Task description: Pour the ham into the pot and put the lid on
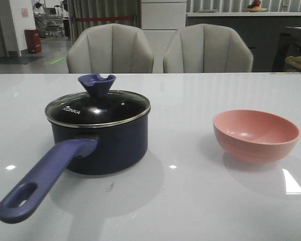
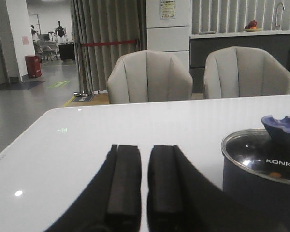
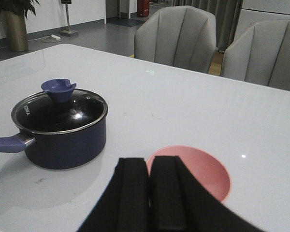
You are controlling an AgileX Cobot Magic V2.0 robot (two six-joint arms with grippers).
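- Spanning the whole near scene, white glossy table (image 1: pixel 200 201), ceiling lights reflected on it.
- Two grey padded chairs (image 1: pixel 110 50) at the far edge, side by side; room with curtains and a counter beyond.
- Pot (image 1: pixel 108 145) on the left half of the table, dark navy, upright; long blue-purple handle (image 1: pixel 45 178) runs toward the near-left corner, slot hole at its end.
- Lid (image 1: pixel 98 108) seated on the pot rim, glass with metal rim, white KONKA lettering on its left part; blue notched knob (image 1: pixel 96 84) upright at centre.
- Pink bowl (image 1: pixel 256 135) on the right half, upright, well apart from the pot; inside looks bare in front view.
- Left gripper (image 2: pixel 145 181) only in left wrist view: black fingers (image 2: pixel 123 183) nearly together, narrow slit between, holding nothing; above the table to the left of the pot, not touching it.
- Right gripper (image 3: pixel 149 188) only in right wrist view: fingers almost closed, thin gap, nothing held; short of the pink bowl, on the near side, not touching it.
- Ham (image 2: pixel 275 175): small orange speck seen through the lid glass in left wrist view, inside the pot; too small to say more.
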